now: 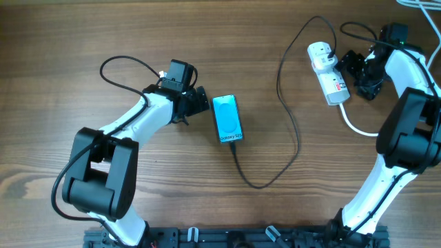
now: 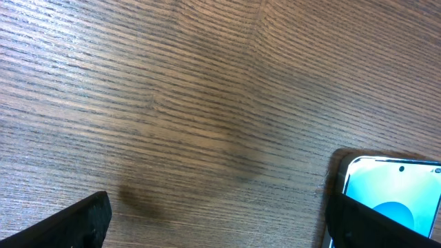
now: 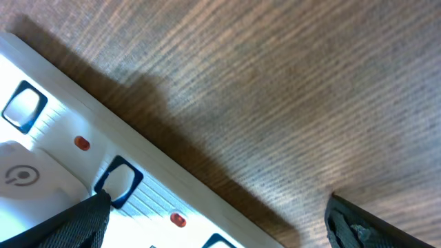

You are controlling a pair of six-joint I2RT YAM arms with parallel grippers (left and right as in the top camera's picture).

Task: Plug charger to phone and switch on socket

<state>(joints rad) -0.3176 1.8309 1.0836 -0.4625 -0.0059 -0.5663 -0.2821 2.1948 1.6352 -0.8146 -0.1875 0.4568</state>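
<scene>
The phone lies face up at the table's centre, teal screen lit, with the thin black charger cable running from its bottom edge in a loop up to the white socket strip at the upper right. My left gripper is open just left of the phone's top; the phone's corner shows by its right finger. My right gripper is open beside the socket's right side; the strip with small red lights lies under its left finger.
The thick white cord leaves the socket's lower end and curves right under my right arm. A white plug adapter sits in the strip below its top outlet. Bare wood tabletop surrounds everything.
</scene>
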